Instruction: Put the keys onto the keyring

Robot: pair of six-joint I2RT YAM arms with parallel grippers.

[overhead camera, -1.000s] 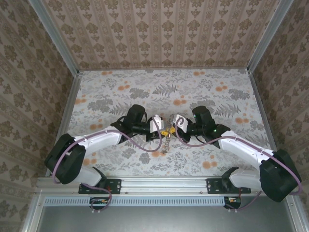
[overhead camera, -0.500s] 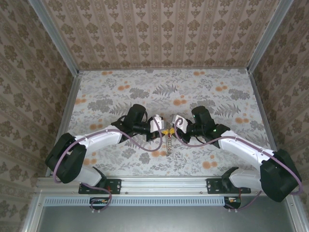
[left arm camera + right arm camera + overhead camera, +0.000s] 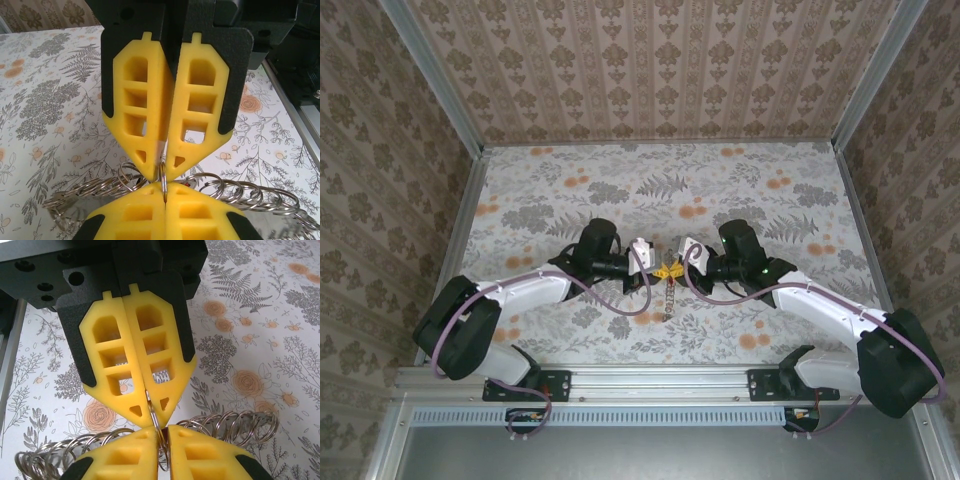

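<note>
Overhead camera looks down from behind; close wrist cameras share the keyring (image 3: 235, 192)

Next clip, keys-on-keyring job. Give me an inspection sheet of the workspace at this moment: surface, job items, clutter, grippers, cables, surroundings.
surface: floral-print table cover, flat, no spills seen.
keyring: a chain of linked metal rings; one ring is pinched where the two grippers meet tip to tip, the rest trails to either side.
keys: a red speck by the fingertips may be one; too small to tell.
clutter: nothing seen.
left gripper: shut on a ring.
right gripper: jaws a sliver apart with a ring between them; grip cannot be told.
cables: a purple cable loops along each arm.
surroundings: patterned walls; metal rail at the near edge.
</note>
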